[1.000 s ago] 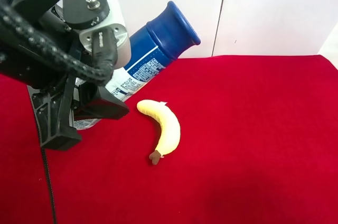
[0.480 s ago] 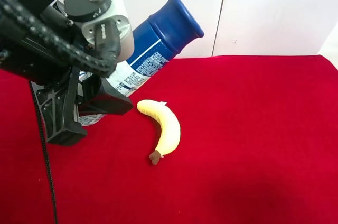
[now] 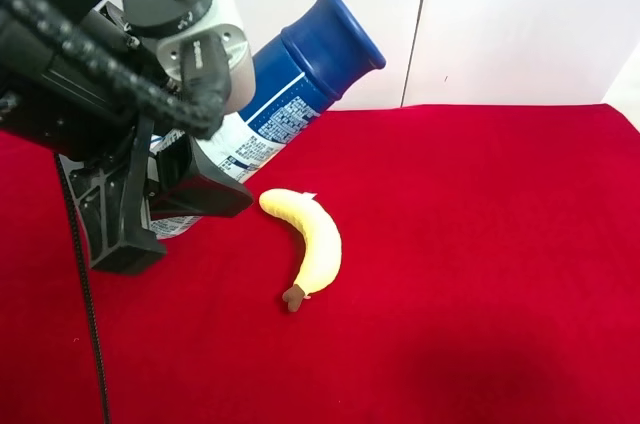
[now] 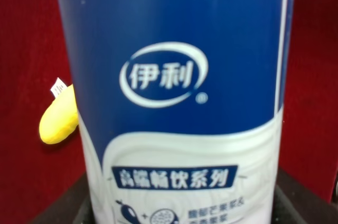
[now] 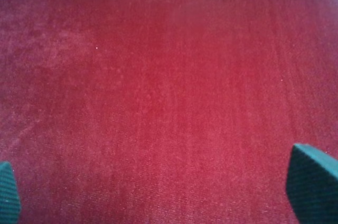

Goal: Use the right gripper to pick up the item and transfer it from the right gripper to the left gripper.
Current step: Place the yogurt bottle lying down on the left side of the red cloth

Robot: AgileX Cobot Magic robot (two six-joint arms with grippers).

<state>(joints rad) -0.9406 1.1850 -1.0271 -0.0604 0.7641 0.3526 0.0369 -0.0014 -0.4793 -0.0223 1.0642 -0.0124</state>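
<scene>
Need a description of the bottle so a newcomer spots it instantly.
Start at the red cloth, its end by the white wall. There the left gripper holds a tilted bottle, cap uppermost. It is a white cylinder with a blue label and wide dark-blue cap, unlike the yellow banana lying nearby.

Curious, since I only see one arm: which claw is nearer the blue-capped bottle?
Left. The left claw is shut on the bottle, holding it tilted; the right claw hangs open over red cloth, bottle nowhere in its view.
</scene>
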